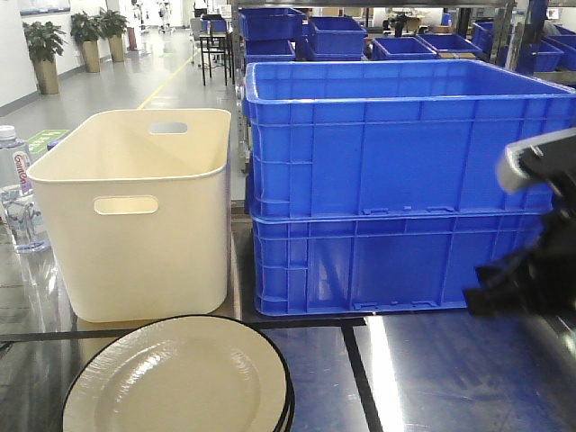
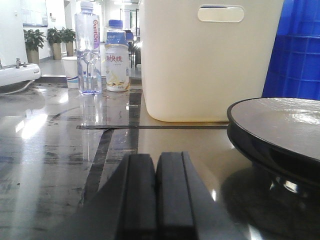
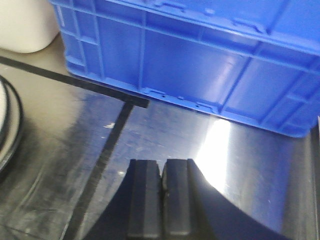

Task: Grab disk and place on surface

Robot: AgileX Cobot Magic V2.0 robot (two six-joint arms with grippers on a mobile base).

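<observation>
The disk [image 1: 171, 382] is a cream plate with a black rim, lying on top of another like it on the glossy dark surface [image 1: 441, 378] at the front. In the left wrist view the disk [image 2: 285, 125] is to the right of my left gripper [image 2: 156, 159], which is shut and empty, low over the surface [image 2: 45, 155]. In the right wrist view only the disk's rim [image 3: 9, 125] shows at the far left. My right gripper [image 3: 162, 164] is shut on nothing, over the surface [image 3: 235, 160]. Part of the right arm [image 1: 526, 261] shows at the right edge.
A cream tub [image 1: 135, 211] stands behind the disk, beside stacked blue crates [image 1: 387, 189]. Two bottles [image 2: 89, 50] and a paper cup [image 2: 71, 72] stand far left. Black seam lines [image 3: 100, 160] cross the tabletop.
</observation>
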